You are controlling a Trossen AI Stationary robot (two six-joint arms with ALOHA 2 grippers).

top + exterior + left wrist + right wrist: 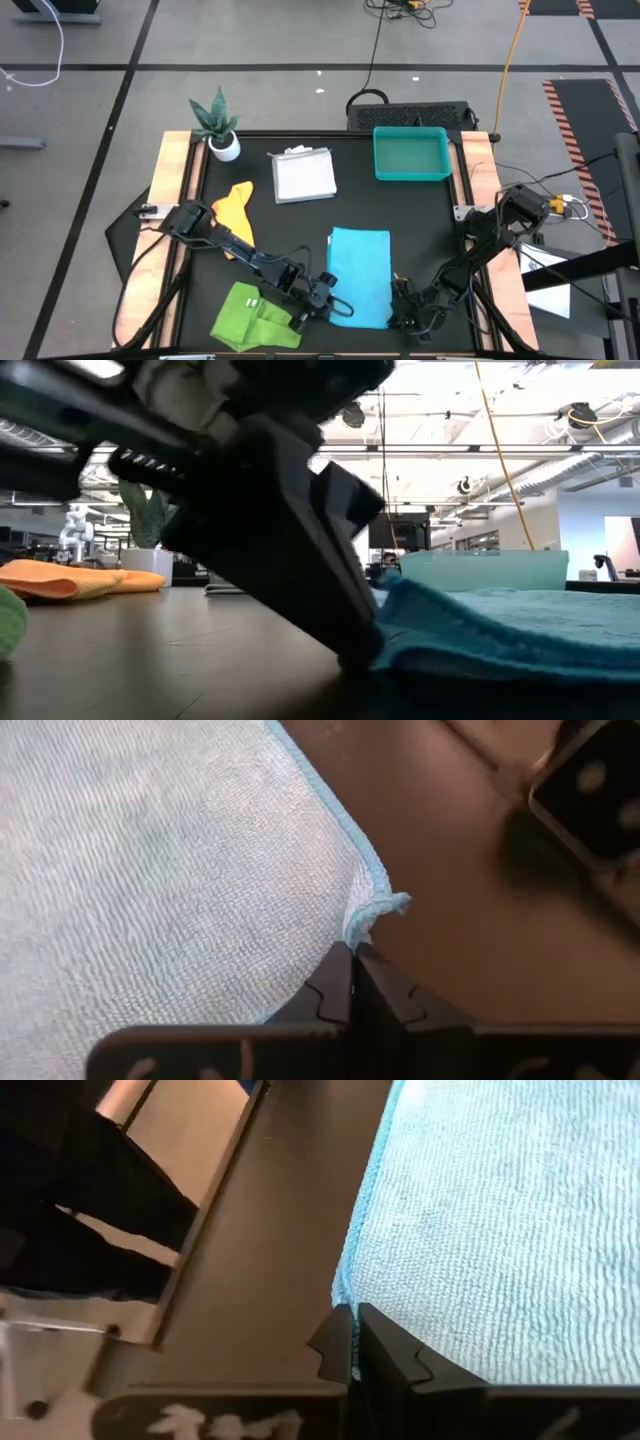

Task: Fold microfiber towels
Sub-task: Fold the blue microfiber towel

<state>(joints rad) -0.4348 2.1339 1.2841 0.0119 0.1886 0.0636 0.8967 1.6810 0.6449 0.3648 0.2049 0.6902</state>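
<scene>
Two tools pinching near corners of turquoise blue microfiber towel (360, 272).
Left tool (352, 952) and right tool (354, 1317) clamped on it at counter's front edge; next likely lift, fold toward back edge.

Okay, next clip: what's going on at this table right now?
Both arms are working on the turquoise towel, which lies flat at the table's near middle. The left pincer is shut on one near corner of it, and the right pincer is shut on the other near corner. The towel has not been lifted yet. Elsewhere, a lime green towel lies bunched at the near left, a yellow-orange towel sits farther back, and a white-grey towel lies beside the teal tray.
</scene>
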